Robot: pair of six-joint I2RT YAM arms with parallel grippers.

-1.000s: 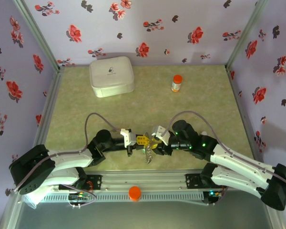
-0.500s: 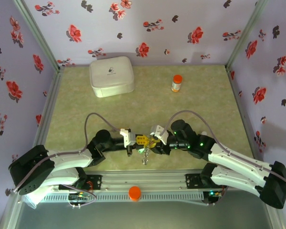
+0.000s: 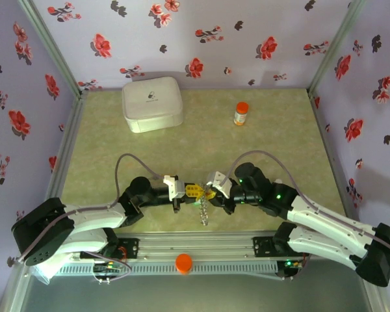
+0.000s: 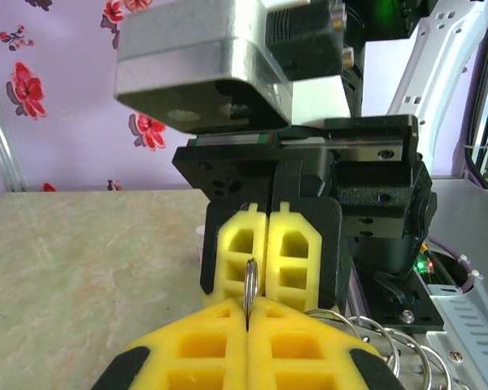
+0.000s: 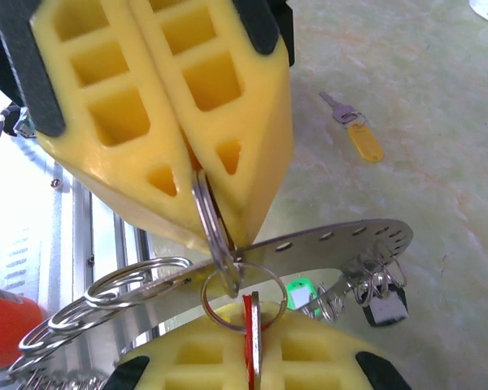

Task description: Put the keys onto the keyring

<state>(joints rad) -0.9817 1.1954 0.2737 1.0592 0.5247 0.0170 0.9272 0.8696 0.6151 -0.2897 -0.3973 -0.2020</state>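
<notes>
From above, the bundle hanging under the two meeting grippers, in front of the box (image 3: 153, 104) and slightly to its right, is only a thin grey dangle, and its parts cannot be told apart there. The left gripper (image 3: 191, 191) has its jaws pressed together on a thin split ring (image 4: 249, 284), whose lower arc is hidden between the yellow pads (image 4: 195, 349). A chain of loose rings (image 5: 106, 296) trails off the frame edge, blurred. In the right wrist view the keyring (image 5: 333, 242) is a curved, perforated metal band, with one end hidden behind the pads. The green key (image 5: 297, 292) shows only its tag beneath the band, and the silver key (image 5: 386, 307) hangs from it, too small to make out well. The right gripper (image 3: 211, 193) has its jaws clamped on the red key (image 5: 250, 341), which is seen edge-on with its blade hidden. The yellow key (image 5: 358, 136) lies alone on the worktop (image 3: 279, 143); its place relative to the box I cannot tell. An orange-capped bottle (image 3: 241, 114) stands right of the box, well apart. The worktop is mottled green, and the walls (image 3: 247, 39) are lilac with red flowers.
</notes>
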